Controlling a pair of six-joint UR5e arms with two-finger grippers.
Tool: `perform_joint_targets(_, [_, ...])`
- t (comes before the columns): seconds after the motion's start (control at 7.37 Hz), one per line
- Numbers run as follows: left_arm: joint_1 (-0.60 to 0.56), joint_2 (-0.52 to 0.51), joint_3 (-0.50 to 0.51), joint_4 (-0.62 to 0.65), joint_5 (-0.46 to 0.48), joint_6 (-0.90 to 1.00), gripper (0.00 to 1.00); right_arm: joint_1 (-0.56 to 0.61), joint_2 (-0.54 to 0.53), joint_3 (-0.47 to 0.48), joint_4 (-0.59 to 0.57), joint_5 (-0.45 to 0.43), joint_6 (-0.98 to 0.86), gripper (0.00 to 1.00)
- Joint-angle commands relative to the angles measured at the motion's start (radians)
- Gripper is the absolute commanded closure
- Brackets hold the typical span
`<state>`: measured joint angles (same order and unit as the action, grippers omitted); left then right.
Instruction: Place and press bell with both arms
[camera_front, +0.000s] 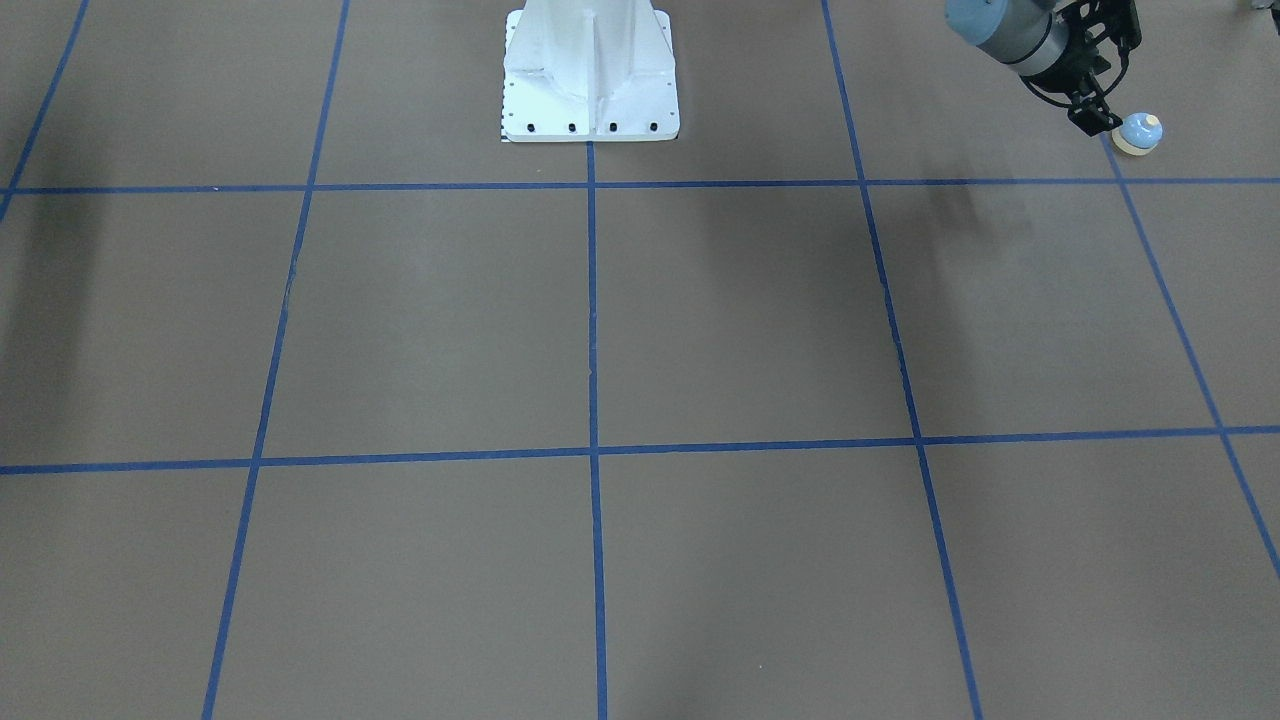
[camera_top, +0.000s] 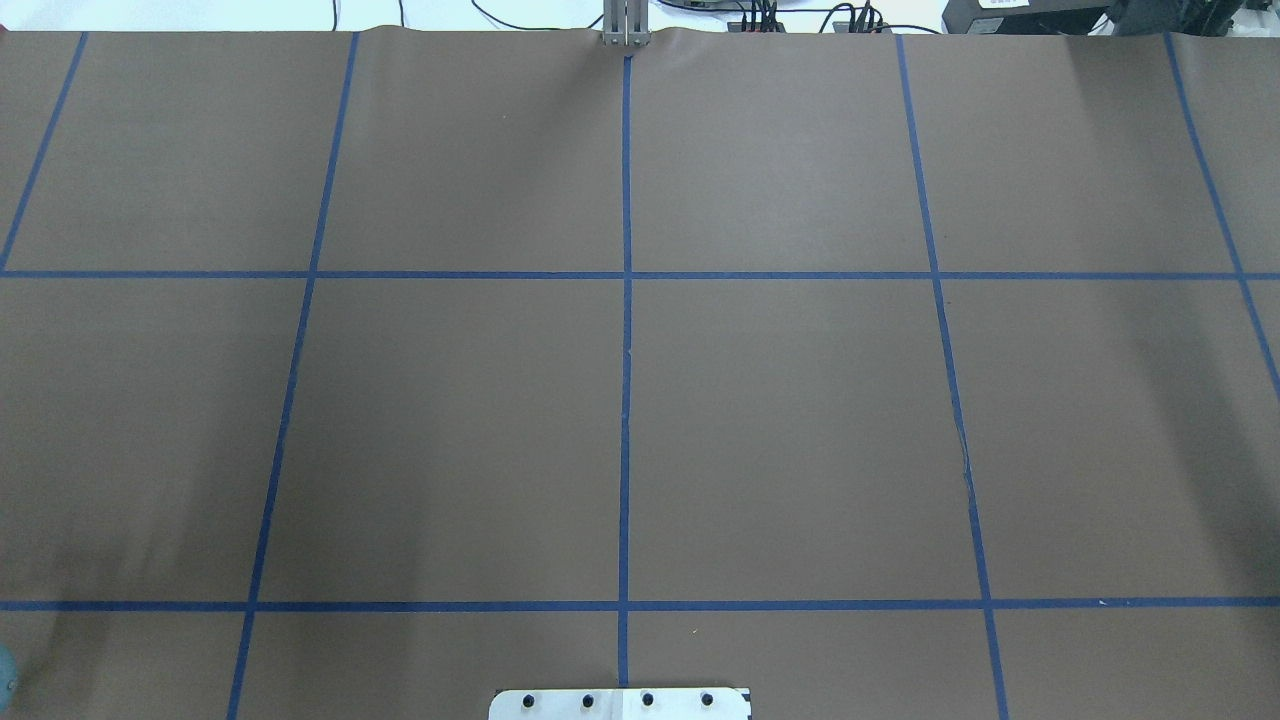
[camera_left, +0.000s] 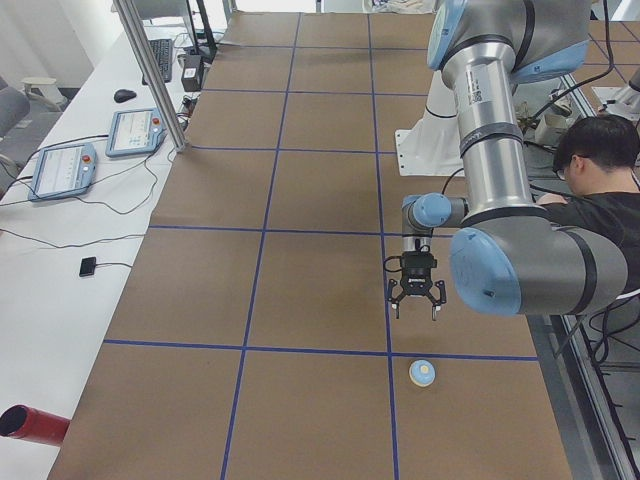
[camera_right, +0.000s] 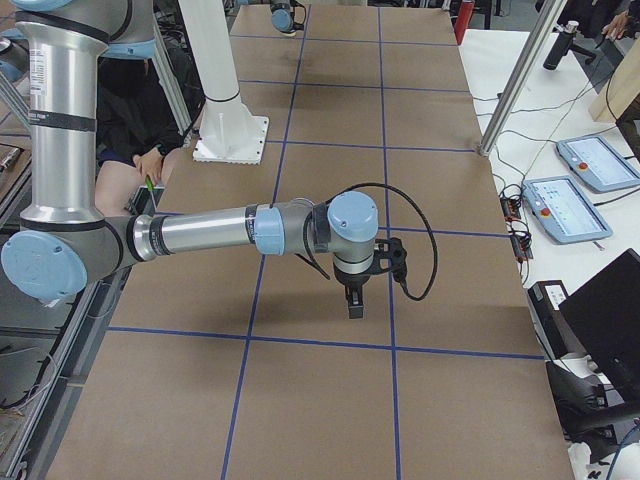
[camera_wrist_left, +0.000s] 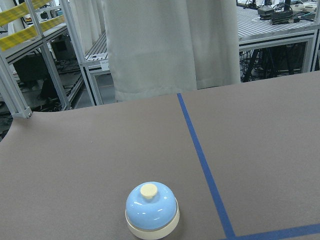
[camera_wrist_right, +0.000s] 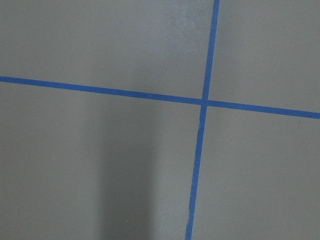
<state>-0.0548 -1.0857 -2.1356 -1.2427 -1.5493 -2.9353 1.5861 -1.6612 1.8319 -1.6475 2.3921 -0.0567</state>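
Light-blue bell: upright on the brown surface, just beside a blue tape line; left wrist view shows its cream button best.
Left hand: fingers spread, empty, near the bell, clearest from the side.
Right hand: only in the side view, empty, can't tell if it's open or closed.

From up here it's basically just my table: brown paper with blue tape lines making a grid. A white base plate with four dark bolts pokes in bottom middle, on the centre line. Metal post at the far edge, cables behind it. There's a tiny teal sliver bottom left, can't tell what.
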Motion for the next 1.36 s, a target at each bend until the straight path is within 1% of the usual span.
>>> perform_joint_targets(0.0, [0.044,0.009,0.060,-0.076,0.000,-0.041,0.00,0.000,0.000,0.001,0.000,-0.001,0.000,0.00])
perform_joint_targets(0.27, [0.044,0.033,0.066,-0.080,0.002,-0.050,0.00,0.000,0.000,0.001,0.000,0.001,0.000,0.00])
perform_joint_targets(0.54, [0.047,0.064,0.085,-0.116,0.002,-0.068,0.00,0.000,0.000,0.000,0.000,0.010,0.000,0.00])
perform_joint_targets(0.81, [0.049,0.064,0.161,-0.208,0.003,-0.070,0.00,0.000,0.000,0.000,0.000,0.010,0.000,0.00])
perform_joint_targets(1.22, [0.065,0.064,0.183,-0.216,0.003,-0.096,0.00,0.000,0.000,0.001,0.000,0.010,0.000,0.00])
